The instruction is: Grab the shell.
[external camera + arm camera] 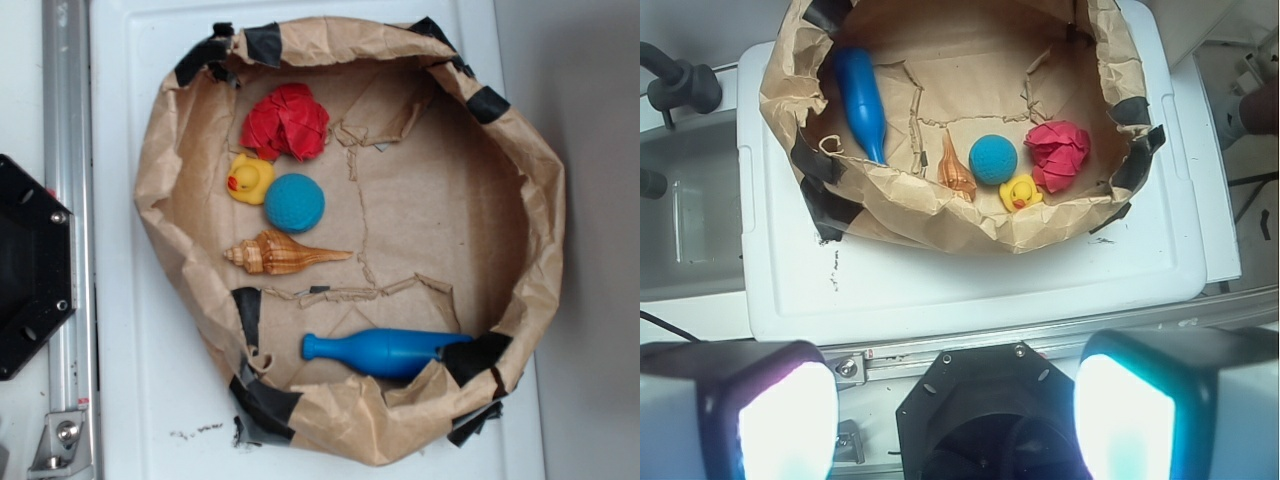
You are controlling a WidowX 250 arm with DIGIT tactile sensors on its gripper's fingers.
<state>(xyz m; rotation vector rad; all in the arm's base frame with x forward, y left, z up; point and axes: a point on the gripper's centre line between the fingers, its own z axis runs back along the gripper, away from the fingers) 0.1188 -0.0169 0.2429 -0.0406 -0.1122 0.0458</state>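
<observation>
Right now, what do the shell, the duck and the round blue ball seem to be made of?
The shell: probably real shell or hard plastic, with glossy tan-brown ridges. The yellow duck: likely smooth rubber or soft plastic, with a slight sheen. The blue ball: matte, finely dimpled surface, perhaps foam or rubber.

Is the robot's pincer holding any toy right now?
No, nothing. The pincer is open and far from the shell, which lies untouched in the paper basket.
</observation>
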